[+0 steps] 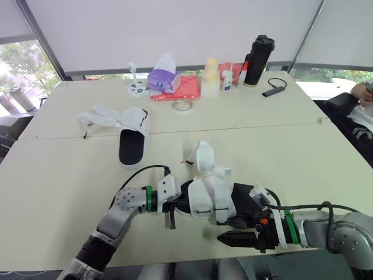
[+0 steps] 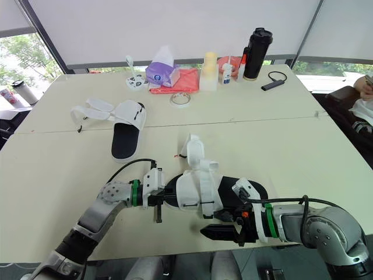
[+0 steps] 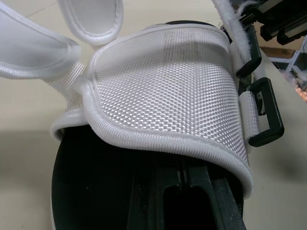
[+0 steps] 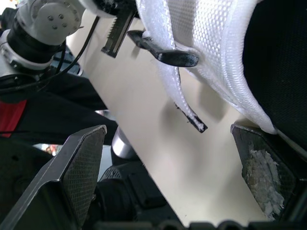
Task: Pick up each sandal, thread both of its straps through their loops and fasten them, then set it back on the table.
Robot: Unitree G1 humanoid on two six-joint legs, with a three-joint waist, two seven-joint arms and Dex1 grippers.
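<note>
The near sandal (image 1: pixel 213 195) sits low over the front edge of the table (image 1: pixel 280 146), turned partly on its side between the two arms. The left gripper (image 1: pixel 175 205) has its fingers drawn narrow, and I judge them clamped on one end of the sole. The right gripper (image 4: pixel 166 130) waits at the other end with its fingers spread wide and holding nothing. One thin strap (image 4: pixel 184 100) hangs loose in the gap between them, its tip free. A second, broader strap (image 1: pixel 203 157) stands up from the white upper, unfastened. Two black loops (image 3: pixel 266 112) lie along the edge of the upper. The far sandal (image 1: pixel 133 143) lies flat on the table, well apart, with its straps thrown open.

The likely next step is for the right fingers to close on the hanging strap, and there the risks begin. The strap is thin and limp. If the fingers close slightly to one side, they would shut on air or pinch the edge of the upper instead. The sandal seems to be held at one end alone, so a firm pull on the strap could twist it in the left fingers or drag it out. It is close to the table edge, so a slip could send it to the floor. The fuzzy strap might also cling to the upper before it reaches a loop.
</note>
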